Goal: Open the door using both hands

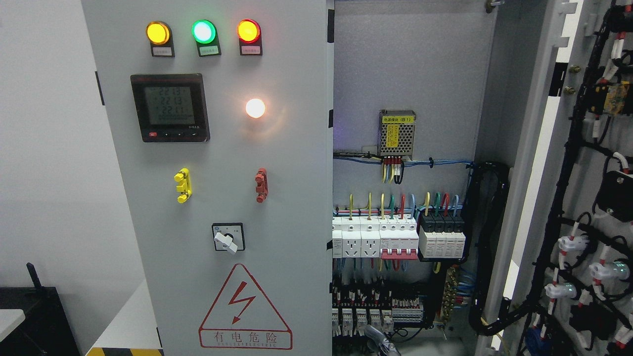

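Right cabinet door [583, 198] swung wide, left door [217, 173] shut | hand [381, 343] barely visible at bottom edge, we can't tell its state | risk: snagging breakers [395, 237] or wiring [487, 247].

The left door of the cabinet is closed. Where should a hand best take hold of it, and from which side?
Probably its right vertical edge, reached from the right, through the open compartment. The left door shows no handle on its face, only lamps, a meter and switches, and that edge stands exposed beside the opening.
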Robot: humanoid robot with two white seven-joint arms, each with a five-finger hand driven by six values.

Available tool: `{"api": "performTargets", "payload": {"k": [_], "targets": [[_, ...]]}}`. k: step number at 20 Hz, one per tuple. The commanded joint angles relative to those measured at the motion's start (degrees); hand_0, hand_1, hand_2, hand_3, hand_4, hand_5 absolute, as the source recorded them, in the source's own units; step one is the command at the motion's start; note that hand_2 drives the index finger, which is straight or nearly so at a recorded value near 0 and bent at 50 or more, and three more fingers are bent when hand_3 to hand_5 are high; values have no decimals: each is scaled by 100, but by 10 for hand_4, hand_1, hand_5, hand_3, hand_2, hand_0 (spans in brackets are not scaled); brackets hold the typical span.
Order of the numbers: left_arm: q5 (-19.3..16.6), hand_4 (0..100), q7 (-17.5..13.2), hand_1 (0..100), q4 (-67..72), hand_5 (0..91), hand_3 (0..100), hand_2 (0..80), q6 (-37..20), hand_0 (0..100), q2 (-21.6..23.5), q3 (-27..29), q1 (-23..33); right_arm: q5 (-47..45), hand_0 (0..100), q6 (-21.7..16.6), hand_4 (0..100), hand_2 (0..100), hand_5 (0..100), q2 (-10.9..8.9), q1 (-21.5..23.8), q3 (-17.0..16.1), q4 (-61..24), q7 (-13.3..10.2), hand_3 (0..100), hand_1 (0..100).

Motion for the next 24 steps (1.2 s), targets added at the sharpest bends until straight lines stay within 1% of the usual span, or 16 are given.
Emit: {"api": "performTargets", "payload": {"k": [1, 6, 10, 13, 15, 20, 24], "targets": [[-62, 30, 19, 0, 0, 0, 0, 0, -4, 0, 1, 70, 0, -20, 107, 137, 0, 0, 0, 331, -436, -119, 378, 26, 0, 0], [-62, 30, 19, 0, 0, 0, 0, 0, -4, 0, 1, 70, 0, -20, 107, 252, 0, 0, 0, 340, -726, -137, 729, 26, 0, 0], [-62, 30, 19, 0, 0, 0, 0, 0, -4, 0, 1, 70, 0, -46, 106, 243, 0, 0, 0, 340, -928, -137, 984, 52, 0, 0], [-62, 30, 19, 0, 0, 0, 0, 0, -4, 0, 1, 70, 0, -501, 106, 304, 0, 0, 0, 340, -1078, -102, 1151, 70, 0, 0], [-62, 30, 19, 0, 0, 0, 0, 0, -4, 0, 1, 70, 0, -573, 106, 392, 0, 0, 0, 340, -1218, -102, 1309, 70, 0, 0], [-62, 30, 19, 0, 0, 0, 0, 0, -4, 0, 1, 70, 0, -582, 106, 375, 0, 0, 0, 340, -1473, -58, 1643, 87, 0, 0], [-62, 30, 19, 0, 0, 0, 0, 0, -4, 0, 1, 70, 0, -591, 106, 392, 0, 0, 0, 331, -1588, -40, 1767, 96, 0, 0]]}}
